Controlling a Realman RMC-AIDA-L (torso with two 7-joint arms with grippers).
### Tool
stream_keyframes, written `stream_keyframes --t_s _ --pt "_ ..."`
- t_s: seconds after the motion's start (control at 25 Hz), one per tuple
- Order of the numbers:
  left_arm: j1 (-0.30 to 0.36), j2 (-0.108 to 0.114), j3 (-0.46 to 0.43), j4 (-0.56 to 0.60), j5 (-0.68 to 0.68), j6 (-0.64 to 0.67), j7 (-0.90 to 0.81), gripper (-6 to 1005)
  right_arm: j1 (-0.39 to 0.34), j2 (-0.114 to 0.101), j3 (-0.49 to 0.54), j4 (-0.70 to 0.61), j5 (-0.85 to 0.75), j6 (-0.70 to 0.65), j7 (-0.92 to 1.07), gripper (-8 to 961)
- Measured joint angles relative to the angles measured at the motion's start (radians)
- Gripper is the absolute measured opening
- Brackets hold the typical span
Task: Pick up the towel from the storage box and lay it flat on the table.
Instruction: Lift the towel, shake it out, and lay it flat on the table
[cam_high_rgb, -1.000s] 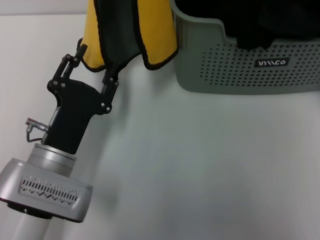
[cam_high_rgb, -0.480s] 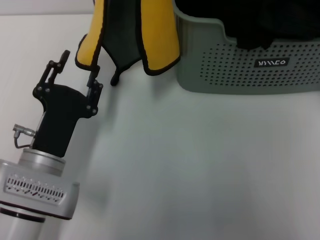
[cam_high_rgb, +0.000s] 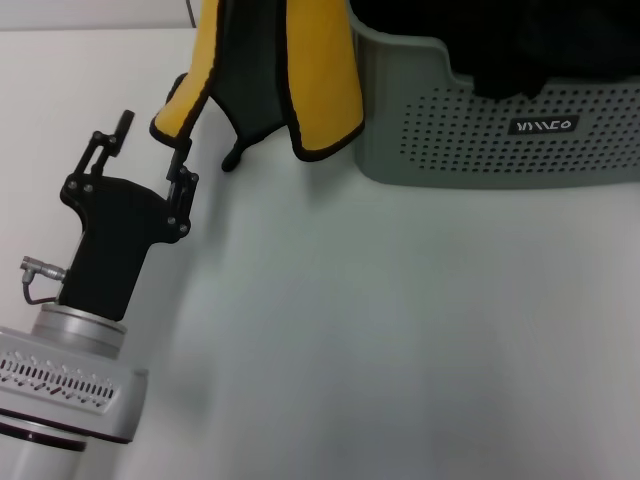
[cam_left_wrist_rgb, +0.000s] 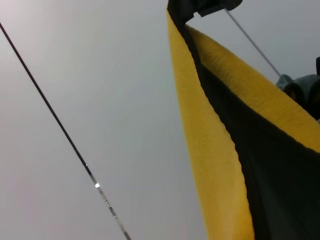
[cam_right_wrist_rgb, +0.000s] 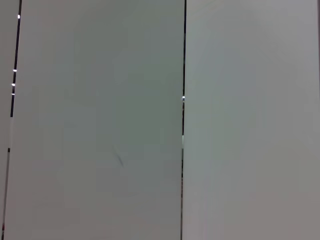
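Note:
The towel (cam_high_rgb: 270, 70), yellow on one side and dark green on the other, hangs in folds from above the head view's top edge, just left of the storage box (cam_high_rgb: 500, 135). Its small black loop (cam_high_rgb: 232, 157) dangles just above the table (cam_high_rgb: 400, 330). My left gripper (cam_high_rgb: 153, 133) stands open at the towel's lower yellow corner, which shows between its fingers with no grip on it. In the left wrist view the towel (cam_left_wrist_rgb: 210, 150) hangs from a dark clamp, my right gripper (cam_left_wrist_rgb: 200, 6), pinched on its top edge.
Plain black fabric (cam_high_rgb: 520, 50) fills the storage box at the back right. The white table stretches in front of the box and to the right of my left arm. The right wrist view shows only pale wall panels.
My left gripper has drawn back to the left and toward me, still open. The towel's green corner and loop, earlier at its right finger, now hang free beside it.

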Motion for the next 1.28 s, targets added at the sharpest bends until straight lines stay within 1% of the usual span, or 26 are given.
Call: stream_keyframes --t_s 0.28,0.44,0.6,0.72,0.84,0.92,1.04,1.12,1.16,1.28 --pt "-0.003 0.0 0.029 0.0 0.009 0.011 0.0 381 0.0 0.001 -0.001 0.0 -0.003 0.0 0.002 18" --pt "-0.001 0.0 0.057 0.0 0.011 0.059 0.0 301 -0.001 0.002 -0.001 0.002 -0.004 0.0 0.003 18" --pt "0.0 0.0 0.062 0.0 0.009 0.075 -0.002 220 -0.01 0.002 0.0 0.002 -0.004 0.0 0.003 19" --pt "-0.003 0.0 0.064 0.0 0.007 0.075 -0.045 131 -0.015 0.002 0.0 0.002 -0.004 0.0 0.002 19" --pt "-0.011 0.005 0.066 0.0 0.012 0.075 -0.123 42 -0.022 0.001 -0.003 0.004 -0.005 -0.002 0.001 19" --pt "-0.018 0.01 0.066 -0.001 0.014 0.078 -0.224 32 -0.028 -0.002 -0.009 0.009 -0.008 -0.012 0.005 19" --pt "-0.035 0.02 0.064 -0.04 0.032 0.118 -0.459 18 -0.042 -0.007 -0.011 0.016 -0.038 -0.06 0.038 19" --pt "-0.055 0.028 0.06 -0.112 0.072 0.171 -0.708 16 -0.052 -0.008 -0.005 0.016 -0.079 -0.098 0.073 19" --pt "-0.063 0.03 0.058 -0.144 0.081 0.192 -0.801 15 -0.056 -0.009 -0.004 0.014 -0.096 -0.111 0.087 19" --pt "-0.109 0.037 0.063 -0.306 0.089 0.281 -1.173 13 -0.07 -0.011 -0.003 0.01 -0.128 -0.146 0.114 19"
